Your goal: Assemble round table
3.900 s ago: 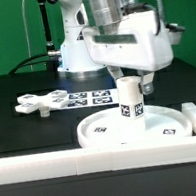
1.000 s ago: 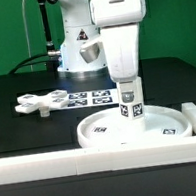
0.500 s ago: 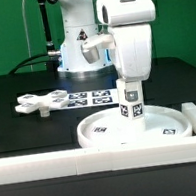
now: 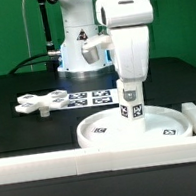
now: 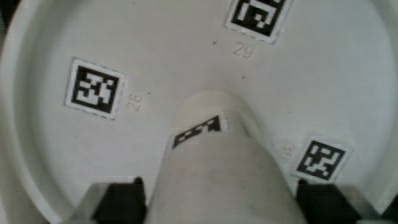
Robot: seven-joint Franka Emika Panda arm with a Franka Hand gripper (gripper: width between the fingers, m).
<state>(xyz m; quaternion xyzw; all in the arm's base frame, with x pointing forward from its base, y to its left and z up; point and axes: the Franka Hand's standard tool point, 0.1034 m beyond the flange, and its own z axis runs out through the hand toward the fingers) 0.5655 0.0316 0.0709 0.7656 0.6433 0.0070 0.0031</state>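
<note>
White plastic cylinder leg (image 4: 130, 104) stands upright at the centre of the round disc (image 4: 95, 137), the gripper (image 4: 128, 87) holding its top between closed jaws. We see the gripper, skewed seconds ago, now squared and steady, so it is probably twisting the leg home.

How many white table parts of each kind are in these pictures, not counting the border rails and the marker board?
Round disc: 1
Cylinder leg: 1
Cross-shaped piece: 1
Total: 3
</note>
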